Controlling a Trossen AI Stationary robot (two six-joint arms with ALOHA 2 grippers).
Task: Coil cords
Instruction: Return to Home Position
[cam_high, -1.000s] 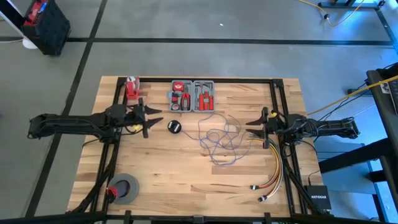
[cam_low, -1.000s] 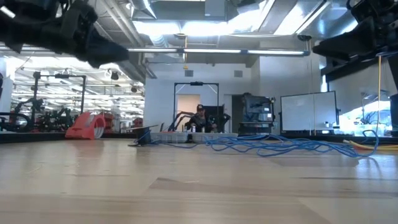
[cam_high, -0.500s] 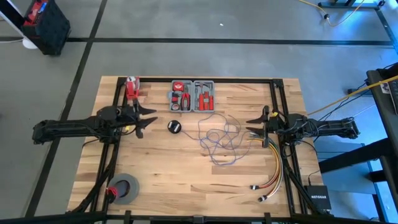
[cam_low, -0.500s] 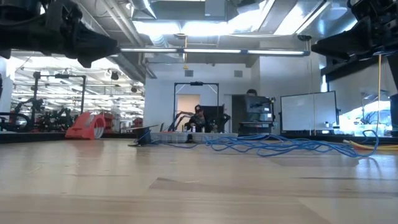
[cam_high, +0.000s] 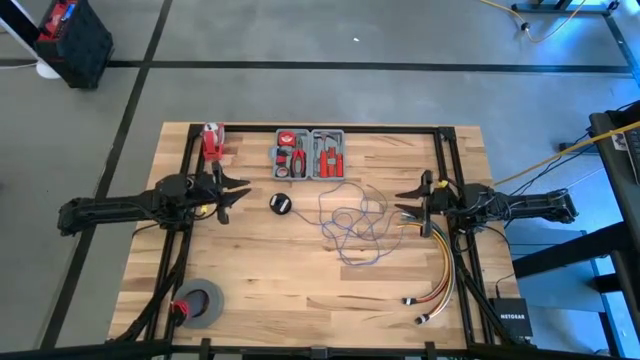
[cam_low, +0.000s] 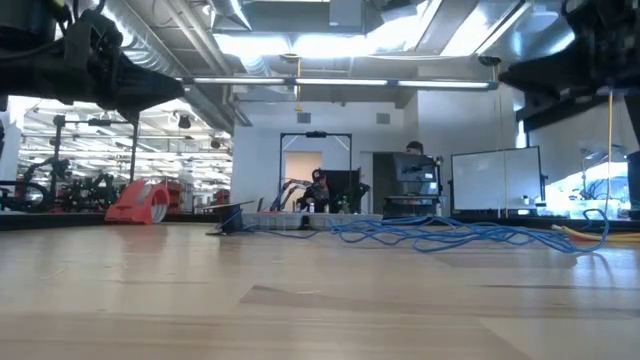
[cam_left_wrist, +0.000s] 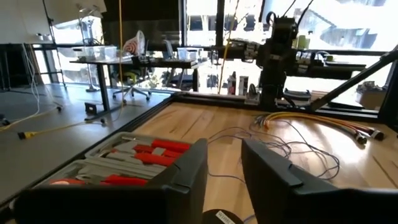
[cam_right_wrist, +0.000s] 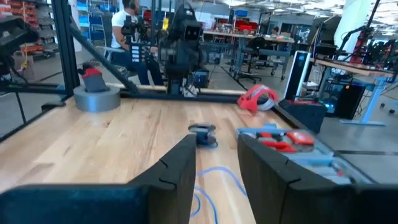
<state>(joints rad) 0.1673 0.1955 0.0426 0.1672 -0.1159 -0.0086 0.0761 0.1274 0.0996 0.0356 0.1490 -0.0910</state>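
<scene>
A pale wooden table (cam_high: 300, 290) stands on a grey floor, with an open workshop and a seated person (cam_low: 318, 188) beyond. It carries one black spool (cam_high: 281, 203), one grey tool tray (cam_high: 310, 153) behind the spool, two tape rolls (cam_high: 200, 302), and one loose tangle of cords (cam_high: 350, 225) just beside the spool on the right arm's side. The left gripper (cam_high: 238, 191), fingers parted and empty, has drawn farther from the spool than a second ago. The right gripper (cam_high: 402, 201), likewise parted and empty, is unchanged beyond the tangle.

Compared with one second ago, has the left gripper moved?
Yes. The left gripper has drawn back toward the left, farther from the black spool, which lies unmoved.
</scene>
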